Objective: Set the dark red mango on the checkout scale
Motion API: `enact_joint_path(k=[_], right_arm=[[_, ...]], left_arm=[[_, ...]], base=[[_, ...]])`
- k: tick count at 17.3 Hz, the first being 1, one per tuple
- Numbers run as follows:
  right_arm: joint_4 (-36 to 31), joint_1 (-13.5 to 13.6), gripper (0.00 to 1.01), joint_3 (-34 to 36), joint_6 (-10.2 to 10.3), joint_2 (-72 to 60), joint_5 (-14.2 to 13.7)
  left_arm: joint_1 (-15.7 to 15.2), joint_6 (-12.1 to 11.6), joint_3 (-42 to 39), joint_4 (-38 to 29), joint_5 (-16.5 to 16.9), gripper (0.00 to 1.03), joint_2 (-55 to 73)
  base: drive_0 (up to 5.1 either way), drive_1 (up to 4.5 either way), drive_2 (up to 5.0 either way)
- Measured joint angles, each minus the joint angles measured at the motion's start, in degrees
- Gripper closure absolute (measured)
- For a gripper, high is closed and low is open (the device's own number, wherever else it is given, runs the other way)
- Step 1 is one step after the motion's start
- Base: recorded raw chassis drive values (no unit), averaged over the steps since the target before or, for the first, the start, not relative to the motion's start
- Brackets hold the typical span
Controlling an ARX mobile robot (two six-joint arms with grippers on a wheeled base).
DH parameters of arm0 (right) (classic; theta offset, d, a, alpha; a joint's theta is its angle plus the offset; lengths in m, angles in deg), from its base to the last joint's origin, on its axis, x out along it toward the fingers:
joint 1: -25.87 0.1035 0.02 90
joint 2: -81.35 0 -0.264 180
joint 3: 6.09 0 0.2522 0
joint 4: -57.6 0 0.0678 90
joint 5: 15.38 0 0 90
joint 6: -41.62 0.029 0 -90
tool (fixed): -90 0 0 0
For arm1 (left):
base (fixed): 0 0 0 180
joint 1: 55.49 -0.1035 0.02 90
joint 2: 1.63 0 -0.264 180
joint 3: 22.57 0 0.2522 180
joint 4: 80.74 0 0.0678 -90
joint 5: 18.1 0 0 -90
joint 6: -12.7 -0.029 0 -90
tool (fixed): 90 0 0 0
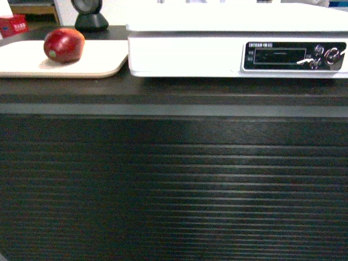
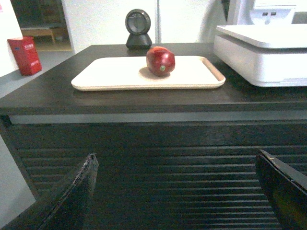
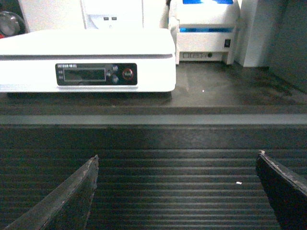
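Observation:
The dark red mango (image 1: 64, 45) (image 2: 160, 61) lies on a beige tray (image 1: 98, 62) (image 2: 115, 74) on the black checkout counter (image 1: 174, 95) (image 2: 48, 93) (image 3: 216, 91). To its right stands the white scale (image 1: 185, 54) (image 2: 268, 57) (image 3: 86, 48) with a dark display strip. My left gripper (image 2: 176, 158) is open and empty, below the counter edge, facing the ribbed front panel. My right gripper (image 3: 177, 158) is likewise open and empty, low in front of the panel under the scale's right end. Neither gripper shows in the head view.
A black round scanner (image 1: 89, 15) (image 2: 139, 28) stands behind the tray. A red box (image 1: 13, 25) (image 2: 25, 55) sits at the far left. A white-and-blue printer (image 3: 206, 28) stands behind the scale's right side. The ribbed panel (image 1: 174, 190) fills the foreground.

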Motion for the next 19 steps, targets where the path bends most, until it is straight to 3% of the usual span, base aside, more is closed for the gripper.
enact_joint_path(k=[19], right_arm=[[0.0, 0.0, 0.03, 0.0, 0.0, 0.0, 0.0]], left_arm=[[0.0, 0.0, 0.0, 0.0, 0.0, 0.05, 0.0]], base=[[0.0, 0.00, 0.0]])
